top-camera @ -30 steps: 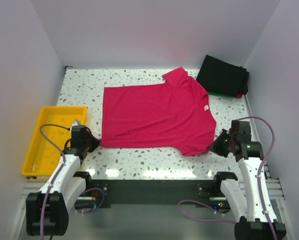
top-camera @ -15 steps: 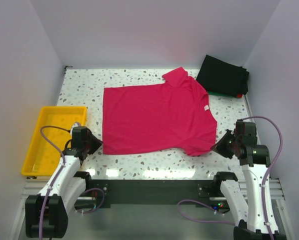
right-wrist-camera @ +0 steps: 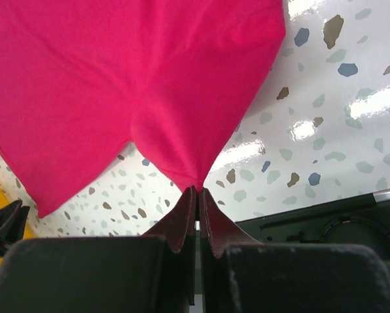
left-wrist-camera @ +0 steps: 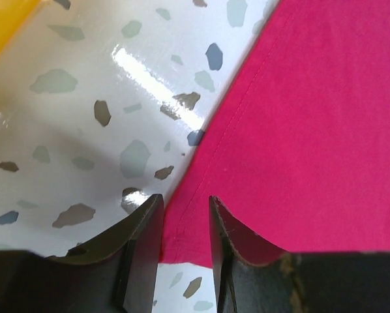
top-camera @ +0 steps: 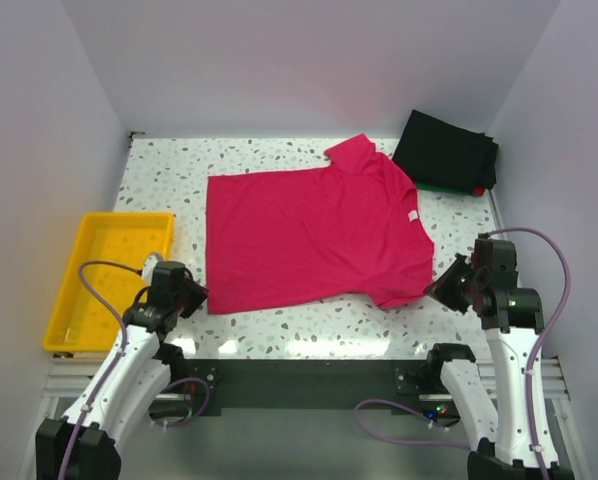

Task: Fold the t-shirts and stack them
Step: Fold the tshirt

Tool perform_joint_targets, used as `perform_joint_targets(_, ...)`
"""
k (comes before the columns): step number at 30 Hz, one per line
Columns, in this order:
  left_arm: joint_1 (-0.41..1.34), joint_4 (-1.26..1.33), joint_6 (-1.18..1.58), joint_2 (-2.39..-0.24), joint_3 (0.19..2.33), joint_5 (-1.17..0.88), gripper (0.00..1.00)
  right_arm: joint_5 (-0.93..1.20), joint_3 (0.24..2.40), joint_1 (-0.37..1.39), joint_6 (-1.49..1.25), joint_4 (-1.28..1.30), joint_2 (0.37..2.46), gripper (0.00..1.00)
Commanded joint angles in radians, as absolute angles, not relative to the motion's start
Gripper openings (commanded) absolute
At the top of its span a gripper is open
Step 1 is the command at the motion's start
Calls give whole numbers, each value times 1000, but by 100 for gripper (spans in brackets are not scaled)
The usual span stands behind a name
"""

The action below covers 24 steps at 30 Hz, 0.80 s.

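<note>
Your right gripper [right-wrist-camera: 196,190] is pinching the pink t-shirt [right-wrist-camera: 117,78] by its sleeve; your left gripper [left-wrist-camera: 185,203], narrowly spread, is straddling the hem. Be closing it before lifting.

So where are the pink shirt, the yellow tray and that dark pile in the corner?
crimson-pink t-shirt [top-camera: 309,235]: top view, middle of its chest.
yellow tray [top-camera: 104,262]: top view, bare floor inside.
stack of folded shirts [top-camera: 447,150]: top view, black top layer.

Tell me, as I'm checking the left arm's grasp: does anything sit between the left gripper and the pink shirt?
Nothing visible does. The left gripper stands open astride the edge of the pink shirt at its near-left corner; the yellow tray lies off to the side.
</note>
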State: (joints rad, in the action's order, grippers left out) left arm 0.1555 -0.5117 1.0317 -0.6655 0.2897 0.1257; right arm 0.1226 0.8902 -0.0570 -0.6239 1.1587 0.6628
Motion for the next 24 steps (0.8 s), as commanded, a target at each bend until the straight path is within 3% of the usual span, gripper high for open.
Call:
perform_joint_targets(1, 218, -598, 1139, -658, 305, 230, 39, 123, 899, -55, -612, 1118, 679, 0)
perform_joint_targets(24, 345, -638, 1201, -695, 301, 218, 39, 132, 859, -55, -621, 1032, 729, 0)
